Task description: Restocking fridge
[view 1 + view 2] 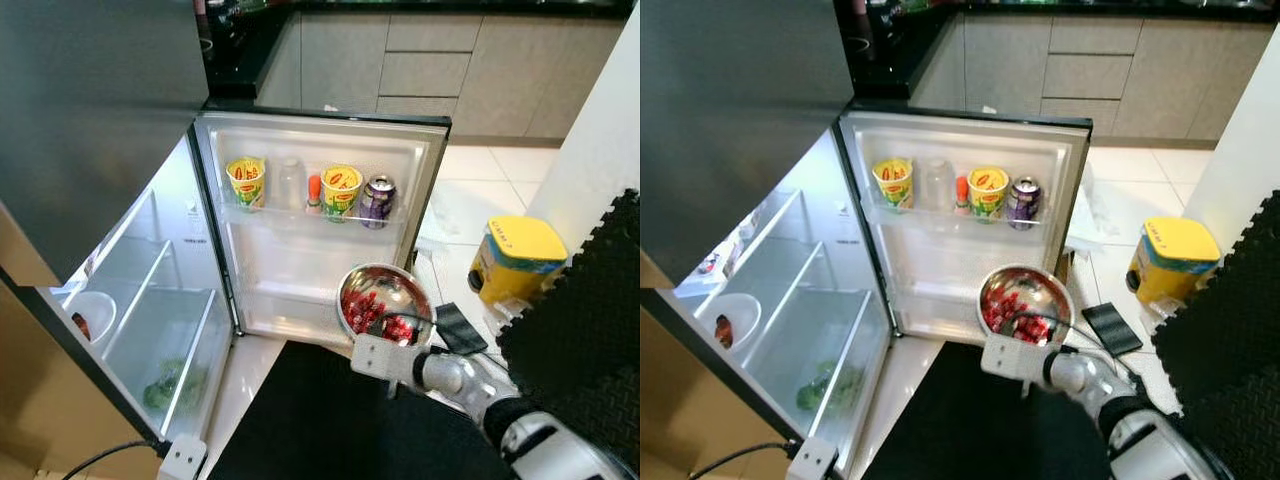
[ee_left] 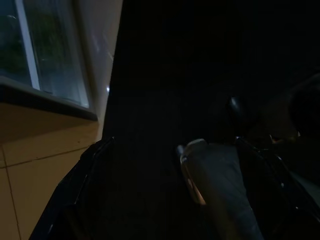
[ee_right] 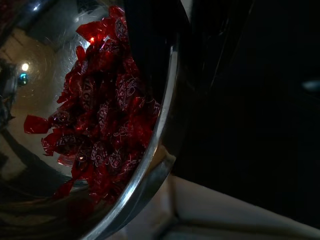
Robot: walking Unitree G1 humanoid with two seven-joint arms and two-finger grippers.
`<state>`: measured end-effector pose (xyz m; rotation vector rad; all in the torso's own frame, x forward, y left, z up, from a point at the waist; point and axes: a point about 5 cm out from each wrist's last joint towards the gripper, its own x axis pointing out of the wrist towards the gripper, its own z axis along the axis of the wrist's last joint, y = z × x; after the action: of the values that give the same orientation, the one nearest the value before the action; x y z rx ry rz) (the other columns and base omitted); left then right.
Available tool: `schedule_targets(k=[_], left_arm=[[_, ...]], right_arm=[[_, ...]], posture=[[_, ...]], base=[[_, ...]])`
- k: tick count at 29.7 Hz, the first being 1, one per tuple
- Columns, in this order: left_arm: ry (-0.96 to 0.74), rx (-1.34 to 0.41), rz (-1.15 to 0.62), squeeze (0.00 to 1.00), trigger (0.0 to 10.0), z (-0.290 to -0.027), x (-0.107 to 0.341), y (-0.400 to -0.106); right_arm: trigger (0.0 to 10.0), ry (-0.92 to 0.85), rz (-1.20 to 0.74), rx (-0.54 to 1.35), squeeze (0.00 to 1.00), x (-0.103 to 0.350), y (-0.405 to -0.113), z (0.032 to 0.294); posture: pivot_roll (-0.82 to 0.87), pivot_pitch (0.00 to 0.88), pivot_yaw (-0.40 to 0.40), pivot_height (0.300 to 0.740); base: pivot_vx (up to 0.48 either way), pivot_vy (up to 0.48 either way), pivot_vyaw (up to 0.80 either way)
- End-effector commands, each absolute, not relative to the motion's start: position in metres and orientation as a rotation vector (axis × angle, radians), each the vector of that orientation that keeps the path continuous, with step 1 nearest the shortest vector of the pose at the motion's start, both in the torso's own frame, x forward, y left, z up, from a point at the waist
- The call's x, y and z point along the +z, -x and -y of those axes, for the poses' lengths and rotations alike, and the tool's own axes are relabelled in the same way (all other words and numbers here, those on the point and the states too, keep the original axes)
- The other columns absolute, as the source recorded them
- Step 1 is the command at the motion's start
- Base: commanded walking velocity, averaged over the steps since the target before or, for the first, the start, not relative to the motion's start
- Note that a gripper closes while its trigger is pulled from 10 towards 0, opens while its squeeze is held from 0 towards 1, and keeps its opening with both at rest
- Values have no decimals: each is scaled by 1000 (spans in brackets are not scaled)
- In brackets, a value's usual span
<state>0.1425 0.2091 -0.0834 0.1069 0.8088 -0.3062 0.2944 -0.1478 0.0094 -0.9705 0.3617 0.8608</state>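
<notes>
My right gripper (image 1: 398, 332) is shut on the near rim of a steel bowl (image 1: 402, 288) filled with red wrapped candies (image 1: 365, 310), held low in front of the open fridge door (image 1: 320, 250). In the right wrist view one black finger (image 3: 150, 45) lies inside the bowl against the candies (image 3: 105, 125). The door shelf (image 1: 300, 216) carries two yellow cups (image 1: 246, 182), a clear jar (image 1: 289, 185), a small orange-capped bottle (image 1: 314, 192) and a purple can (image 1: 377, 200). The left arm hangs idle; its wrist view is very dark.
The fridge interior at left holds a white bowl (image 1: 92, 315) and greens (image 1: 170, 385) in a drawer. A yellow-lidded container (image 1: 515, 258) and a flat black item (image 1: 460, 328) sit on the tiled floor. A black mat (image 1: 320, 420) lies under me; black foam tiles (image 1: 590, 330) are on the right.
</notes>
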Motion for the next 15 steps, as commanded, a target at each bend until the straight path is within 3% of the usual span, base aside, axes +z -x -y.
schedule_targets(k=[1, 10, 15], left_arm=[[-91, -288, -824, 0, 10000, -205, -86, -141], [-88, -225, -756, 0, 10000, -204, -80, -155], [-76, -226, -744, 0, 10000, -202, -78, -160]], right_arm=[[10000, 928, -294, 875, 0, 13, -294, 136], [10000, 972, -310, 1096, 0, -2, -271, 117], [10000, 974, -335, 1107, 4, -4, -270, 118]], posture=[[-33, 0, -17, 740], [-36, 0, -27, 740], [-40, 0, -25, 740]], base=[[0, 0, 0], [0, 0, 0], [0, 0, 151]])
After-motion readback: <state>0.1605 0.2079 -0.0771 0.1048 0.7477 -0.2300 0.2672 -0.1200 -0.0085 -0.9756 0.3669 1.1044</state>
